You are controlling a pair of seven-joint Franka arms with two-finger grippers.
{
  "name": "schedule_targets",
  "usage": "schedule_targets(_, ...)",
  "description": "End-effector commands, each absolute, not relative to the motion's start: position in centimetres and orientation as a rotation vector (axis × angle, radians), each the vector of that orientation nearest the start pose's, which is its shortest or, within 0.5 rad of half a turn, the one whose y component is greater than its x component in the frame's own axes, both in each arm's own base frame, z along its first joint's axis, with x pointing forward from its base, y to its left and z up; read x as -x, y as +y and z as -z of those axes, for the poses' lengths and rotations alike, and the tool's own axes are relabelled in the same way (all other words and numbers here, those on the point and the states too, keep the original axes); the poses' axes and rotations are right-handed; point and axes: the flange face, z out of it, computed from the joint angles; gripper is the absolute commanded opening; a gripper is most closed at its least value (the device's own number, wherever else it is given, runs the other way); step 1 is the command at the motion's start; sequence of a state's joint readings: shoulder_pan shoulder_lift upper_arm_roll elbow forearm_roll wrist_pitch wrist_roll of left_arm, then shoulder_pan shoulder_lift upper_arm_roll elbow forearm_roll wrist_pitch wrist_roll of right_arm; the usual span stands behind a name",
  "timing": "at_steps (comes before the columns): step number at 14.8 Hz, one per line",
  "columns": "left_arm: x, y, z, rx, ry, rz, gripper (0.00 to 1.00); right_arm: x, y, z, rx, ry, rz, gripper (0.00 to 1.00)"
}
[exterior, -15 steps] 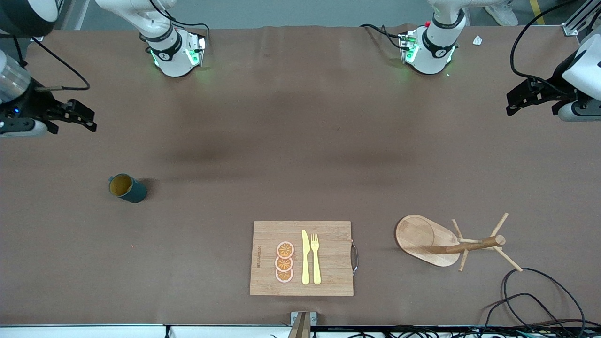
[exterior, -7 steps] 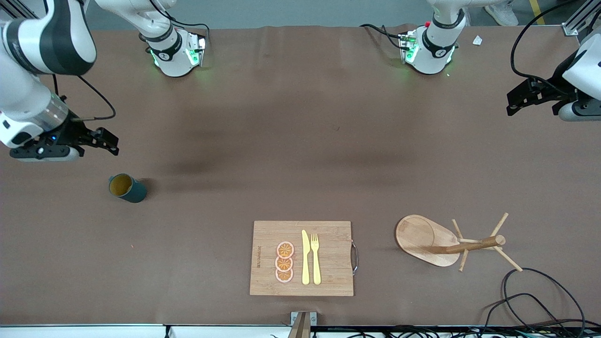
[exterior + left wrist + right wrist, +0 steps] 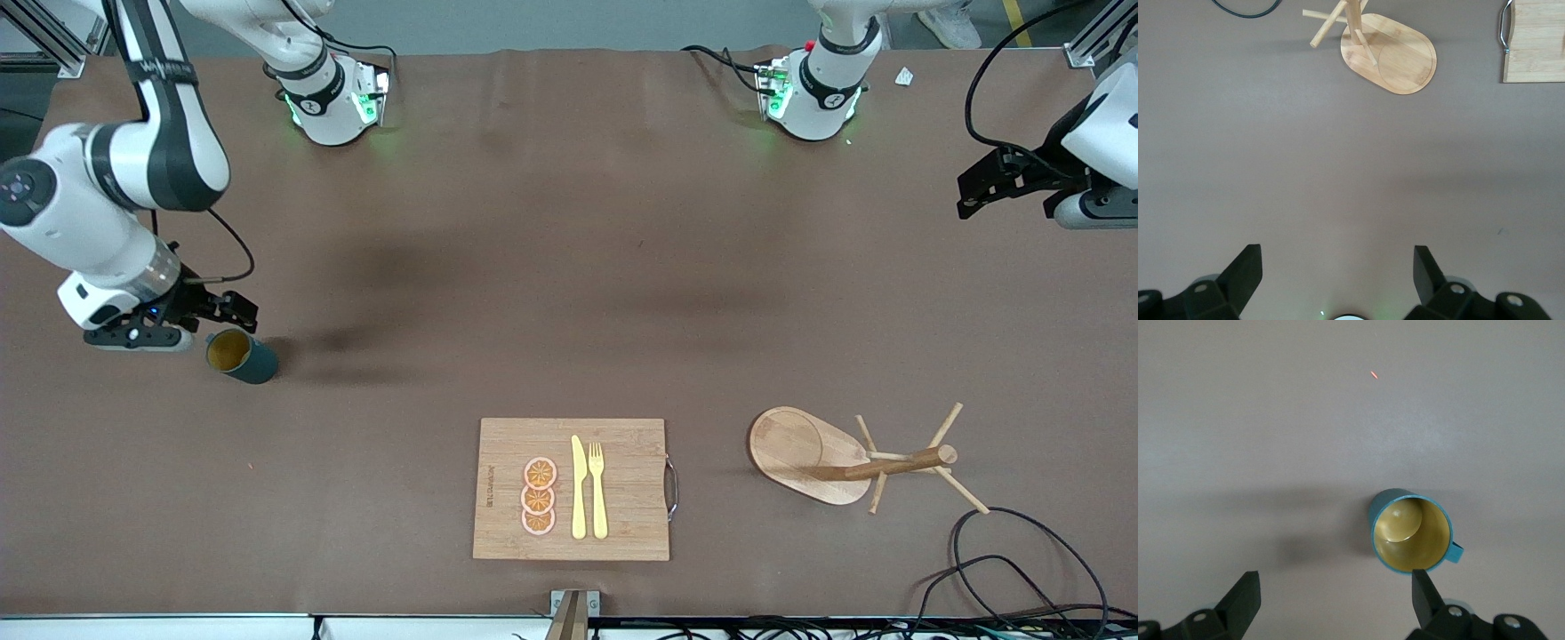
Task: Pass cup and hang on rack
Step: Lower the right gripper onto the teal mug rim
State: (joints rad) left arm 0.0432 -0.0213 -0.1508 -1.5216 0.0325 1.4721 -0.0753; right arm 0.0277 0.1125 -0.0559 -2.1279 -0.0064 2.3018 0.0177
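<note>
Right gripper (image 3: 238,310): held wide open, empty, just above one teal cup (image 3: 240,356).
Left gripper (image 3: 973,191): parked open, empty; one rack (image 3: 805,453) stands well apart.
Cutting board (image 3: 622,444): one, three orange slices (image 3: 539,496).

Bamboo cutting board (image 3: 571,489) lies flat near table edge closest to front camera, metal handle (image 3: 672,487) on its end toward left arm's side. On board: three orange slices (image 3: 539,496) in a row (overlapping slightly), yellow knife (image 3: 579,487) beside them, yellow fork (image 3: 597,490) beside knife. Black cable (image 3: 1022,569) loops at table corner.
</note>
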Motion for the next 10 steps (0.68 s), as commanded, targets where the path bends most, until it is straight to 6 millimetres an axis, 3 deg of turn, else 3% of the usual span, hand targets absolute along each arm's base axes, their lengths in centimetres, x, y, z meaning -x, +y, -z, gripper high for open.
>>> schedule_targets(1,-53.3,-5.3,-65.4,3.086,0.057,-0.041,1.00,-56.7,-2.5,-33.9,3.150,0.117,0.078,1.00)
schedule_targets(4,-53.3,-5.1,-65.4,3.086,0.052,-0.038,1.00,-57.2,-3.9,-30.8,3.152,0.154,0.085,1.00)
schedule_targets(10,-53.4,-5.2,-65.2,3.084,0.054,-0.040,1.00,-56.9,-3.8,-27.5,3.146,0.204,-0.011,0.97)
